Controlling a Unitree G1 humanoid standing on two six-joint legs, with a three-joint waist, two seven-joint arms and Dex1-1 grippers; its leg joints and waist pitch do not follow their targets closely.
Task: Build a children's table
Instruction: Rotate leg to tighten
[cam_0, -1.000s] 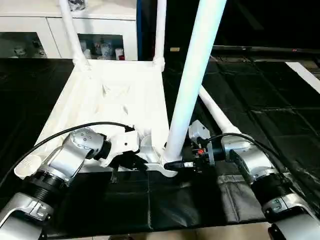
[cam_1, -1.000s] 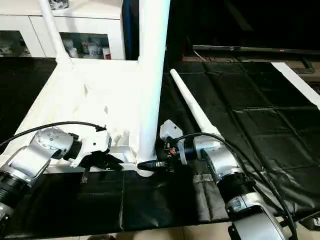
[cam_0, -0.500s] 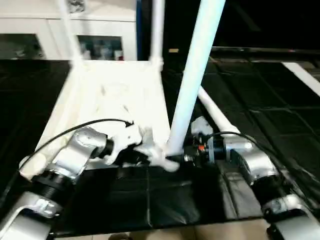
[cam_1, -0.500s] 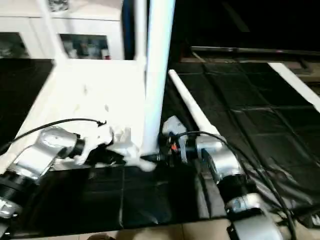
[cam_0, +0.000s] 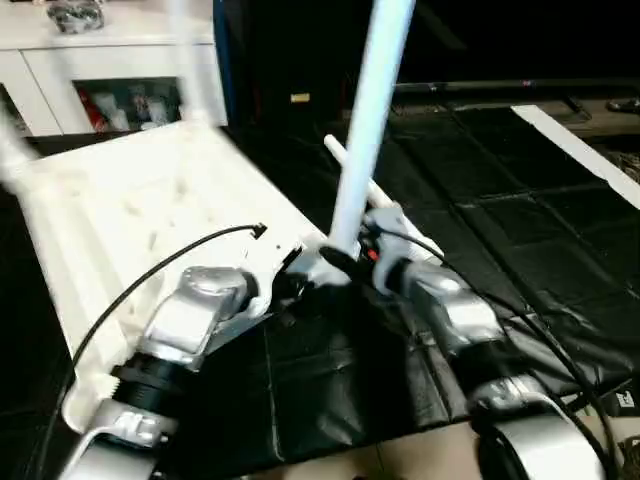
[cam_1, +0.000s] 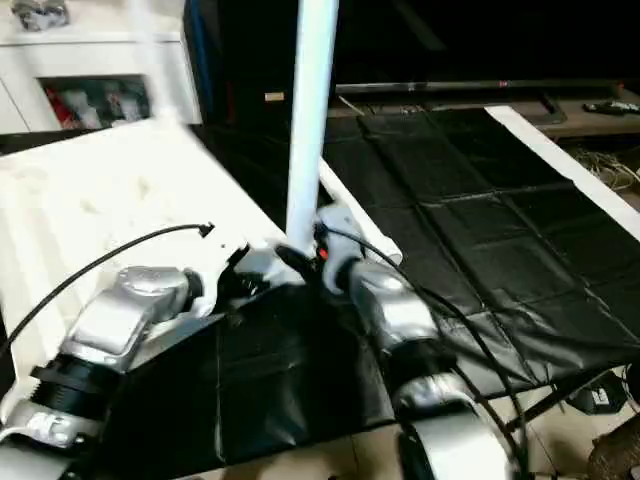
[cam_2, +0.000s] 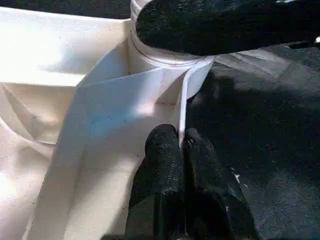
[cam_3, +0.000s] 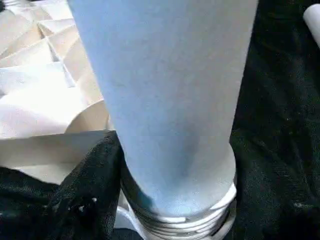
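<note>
There are no words, numbers or signs to read in these pictures. Nothing is printed on the white table parts, the black table cover or the robot's arms. The small things on the far shelf are too blurry to read.

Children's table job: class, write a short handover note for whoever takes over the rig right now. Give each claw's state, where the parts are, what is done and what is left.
Left claw: shut, pinching the thin rim of the tabletop beside the near corner socket.
Right claw: around the base of the upright leg; one black finger lies against it where its threads meet the socket.
Parts: the tabletop lies underside up on the black sheet. Two blurred legs stand at its far corners. A spare leg lies on the sheet behind the upright one.
Done: three legs stand in sockets; how tight the near one is cannot be told.
Left: finish seating the near leg, fit the spare leg, turn the table upright.
</note>
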